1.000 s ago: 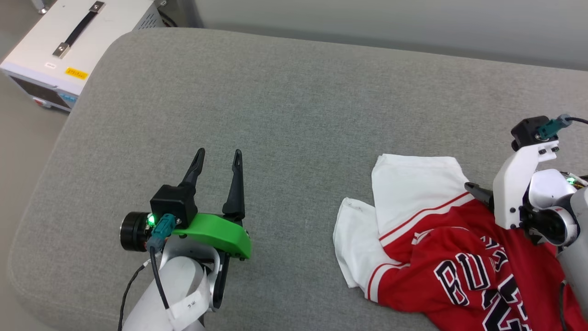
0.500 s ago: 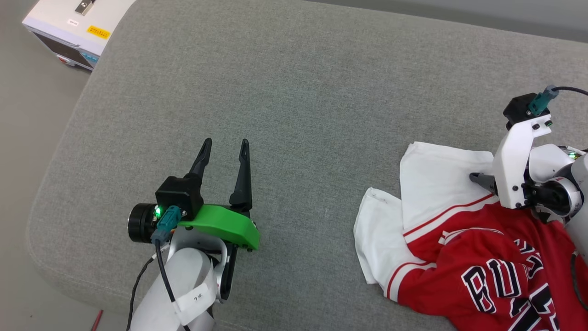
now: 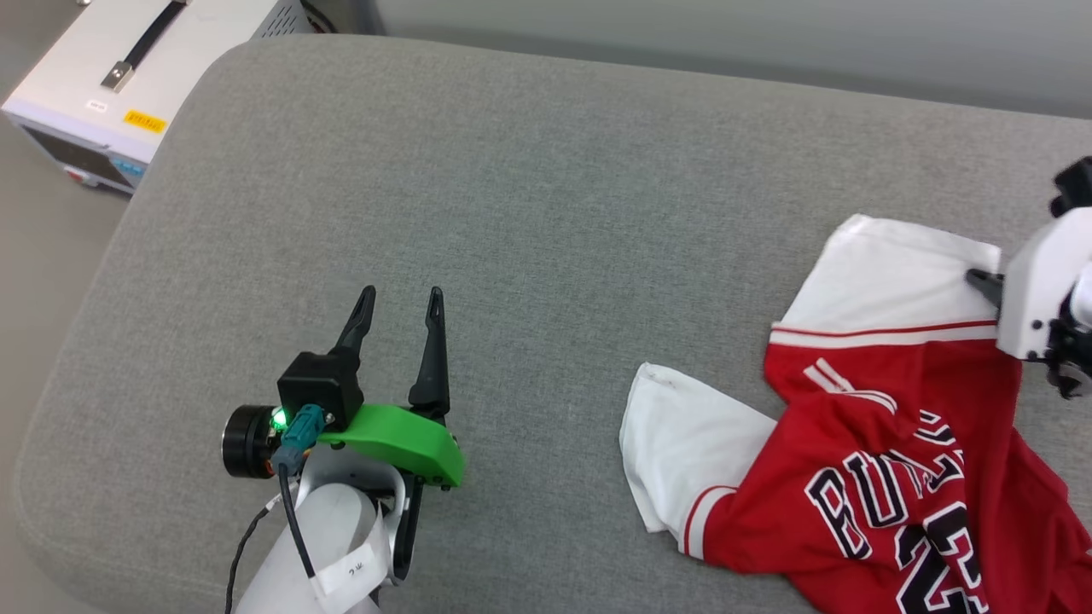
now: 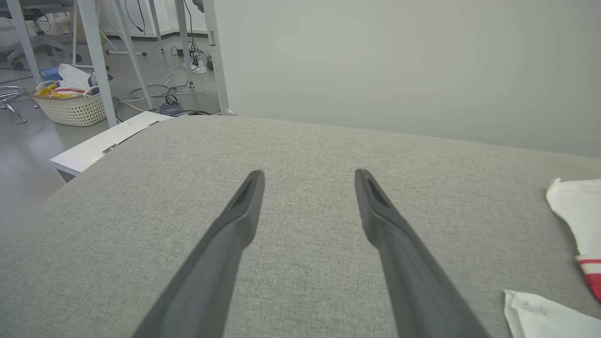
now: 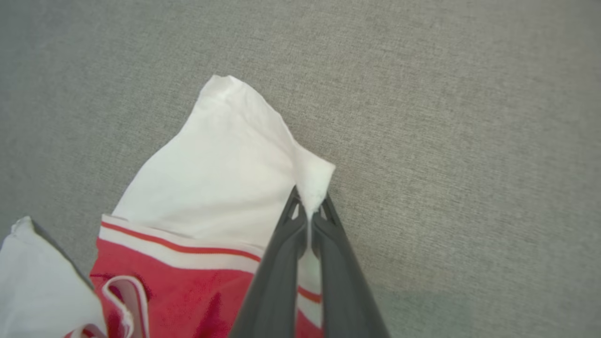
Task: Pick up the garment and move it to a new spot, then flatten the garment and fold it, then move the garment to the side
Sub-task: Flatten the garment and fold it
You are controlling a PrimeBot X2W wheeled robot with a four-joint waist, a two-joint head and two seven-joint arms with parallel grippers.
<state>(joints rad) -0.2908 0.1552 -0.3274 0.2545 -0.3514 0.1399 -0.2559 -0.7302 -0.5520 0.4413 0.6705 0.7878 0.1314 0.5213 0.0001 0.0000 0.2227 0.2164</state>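
While my left gripper [image 3: 403,292] hovered, fingers spread, above the grey cushion [image 3: 546,170] toward its left edge, my right gripper [image 5: 309,206] was clenched on a white sleeve corner of the garment [image 3: 853,443], rumpled near the cushion's right edge.

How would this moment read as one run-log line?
phase: pick up garment | right gripper: shut on garment at white sleeve corner | left gripper: open, apart from garment | garment state: crumpled, not flattened
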